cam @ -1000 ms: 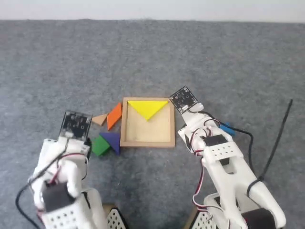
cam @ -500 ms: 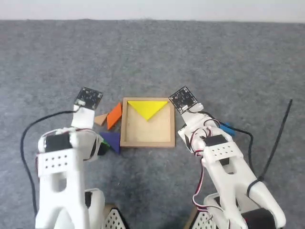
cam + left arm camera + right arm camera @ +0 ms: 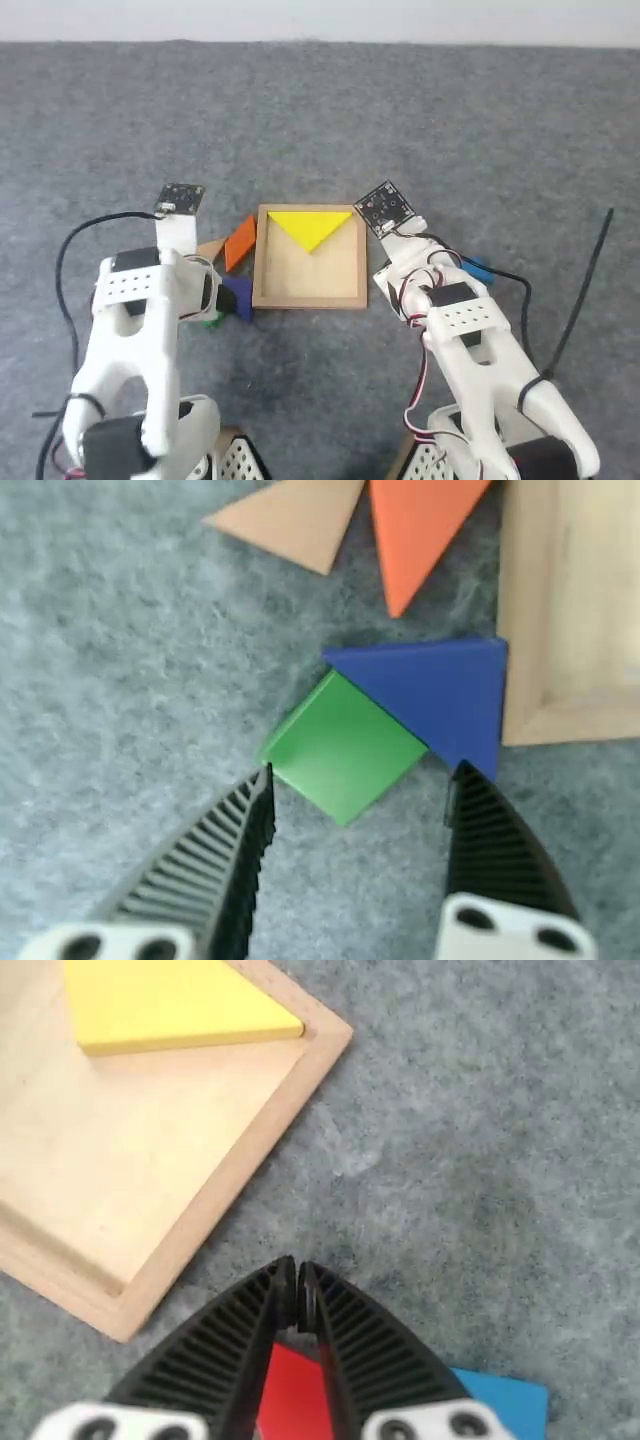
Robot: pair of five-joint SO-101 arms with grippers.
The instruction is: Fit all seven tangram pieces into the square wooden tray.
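The left arm [image 3: 150, 290] has lowered over the last second and now hangs above the loose pieces left of the tray; the right arm has not shifted.

The square wooden tray [image 3: 308, 300], pale and shallow with a raised rim, holds one piece: a large flat yellow triangle [image 3: 310, 226] set against its far wall. Six pieces lie outside on the grey carpet [image 3: 400, 120]. To the left are four: an orange parallelogram [image 3: 420, 525], a small tan triangle [image 3: 290, 520], a dark blue triangle [image 3: 430, 695] touching the tray's outer wall, and a green square [image 3: 345, 747] (pressed against the triangle's long edge). The left gripper [image 3: 360, 780] is spread wide and empty, with ribbed black fingertips [image 3: 250, 810] flanking those two.

The right gripper [image 3: 297, 1280], near the tray's right side, is closed with nothing between its jaws; under it lie a red piece [image 3: 290, 1400] and a light blue piece [image 3: 505, 1400].
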